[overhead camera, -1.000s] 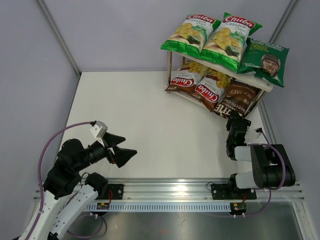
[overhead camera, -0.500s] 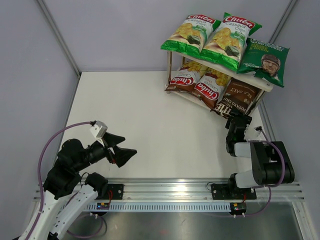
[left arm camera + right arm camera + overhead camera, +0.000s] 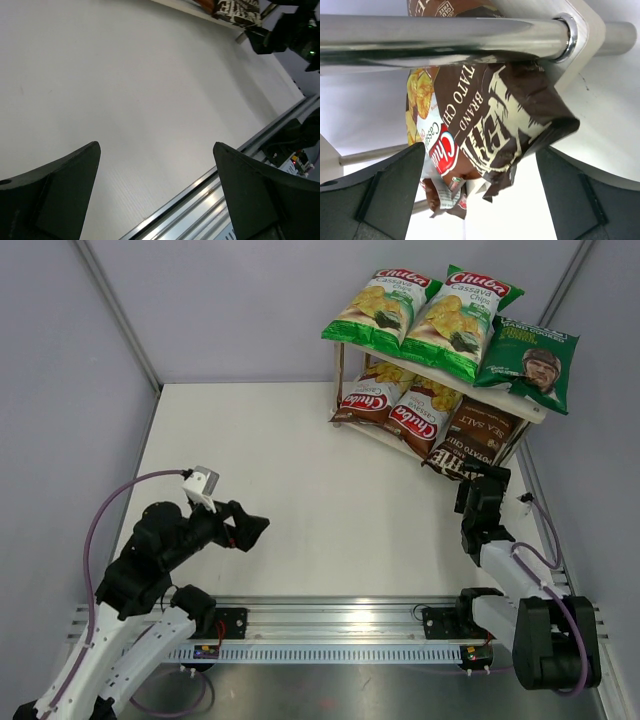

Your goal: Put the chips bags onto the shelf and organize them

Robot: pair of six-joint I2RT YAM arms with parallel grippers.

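Now all six on shelf (image 3: 339, 375): left green bag (image 3: 385, 305), right green bag (image 3: 460, 320) and portrait bag (image 3: 530, 365) across top board; left red bag (image 3: 370, 397), right red bag (image 3: 420, 412) and Kettle bag (image 3: 468, 440) below, Kettle's end overhanging the front edge. Right gripper (image 3: 483, 483) just before it, spread wide, holding nothing. Left gripper (image 3: 252, 530) over table (image 3: 300, 440), equally wide, empty.

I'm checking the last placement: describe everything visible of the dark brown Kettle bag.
The dark brown Kettle bag is glossy, crinkled, with cream lettering. It lies tilted, rightmost on the lower board of the shelf, beside a brown-red Chuba bag, its near end overhanging the edge. The open right gripper faces that end; contact unclear.
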